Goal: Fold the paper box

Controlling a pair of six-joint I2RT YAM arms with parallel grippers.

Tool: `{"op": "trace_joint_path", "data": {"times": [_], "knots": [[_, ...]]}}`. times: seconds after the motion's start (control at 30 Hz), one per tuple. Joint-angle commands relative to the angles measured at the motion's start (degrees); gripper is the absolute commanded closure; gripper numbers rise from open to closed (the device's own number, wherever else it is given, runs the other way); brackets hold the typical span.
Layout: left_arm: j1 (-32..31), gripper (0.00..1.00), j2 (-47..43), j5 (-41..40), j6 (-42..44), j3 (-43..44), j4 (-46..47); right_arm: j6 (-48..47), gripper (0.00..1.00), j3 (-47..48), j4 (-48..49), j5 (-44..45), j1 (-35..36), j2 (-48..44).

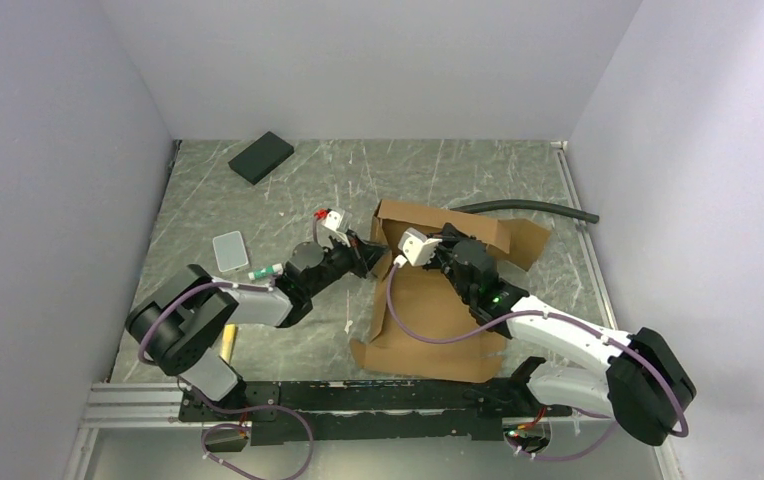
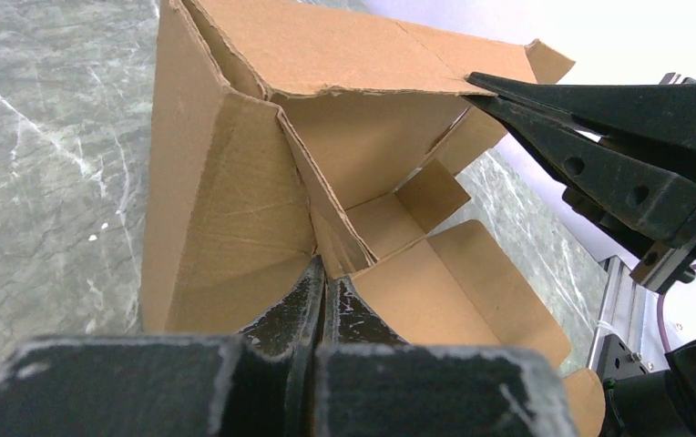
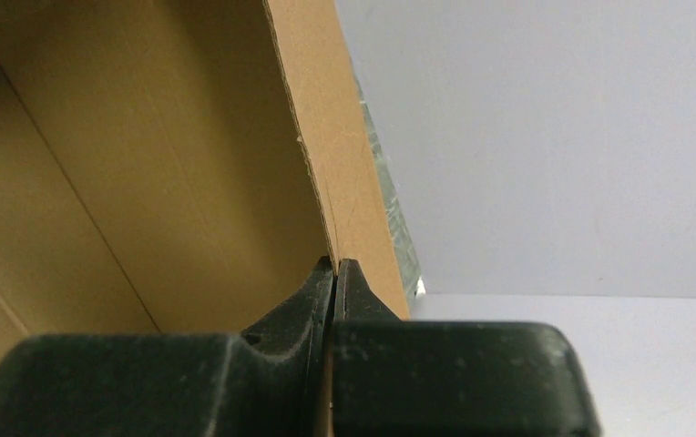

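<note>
Pinching at its very tips, the left gripper [image 2: 326, 278] is closed on the lower corner of an inner flap of the paper box [image 1: 428, 310], and the right gripper [image 3: 335, 269] is likewise clamped, fingers pressed together on the top edge of a raised cardboard wall. The box lies a little right of the table's centre, just in front of both arms. Its near panel is flat on the surface, while its far walls and flaps are partly raised and still splayed. The step in hand looks like bringing a side wall upright while tucking the corner flap inside it. To do that well, the right arm should hold its wall steady as a hinge. The left should swing its flap along the printed crease rather than pull outward, since such shallow grips could slip or tear the corrugated edge. Moving both slowly and together would keep the base from sliding. The table [image 1: 288, 190] is a scuffed, marbled grey-green sheet. A black rectangular pad [image 1: 261, 157] lies near its far left corner, and a dark hose [image 1: 528, 207] curves behind the box. A small translucent lid [image 1: 230, 250] rests beside the left arm. Plain pale walls [image 1: 378, 60] close the cell on three sides.
</note>
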Motion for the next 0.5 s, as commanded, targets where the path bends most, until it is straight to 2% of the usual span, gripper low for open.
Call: {"op": "trace_joint_path", "data": {"times": [0.0, 0.37, 0.47], "knots": [[-1.16, 1.0, 2.65, -2.3, -1.75, 2.88, 7.21, 5.93, 1.0, 1.09, -7.72, -7.43, 0.46, -0.08], [-2.34, 0.99, 9.94, -5.32, -2.79, 5.09, 13.37, 7.08, 1.0, 1.96, -10.53, -10.02, -0.36, -0.22], [-2.37, 0.85, 10.03, -5.13, -2.38, 7.13, 10.38, 7.25, 1.0, 2.12, -10.71, -10.24, -0.34, -0.05]]}}
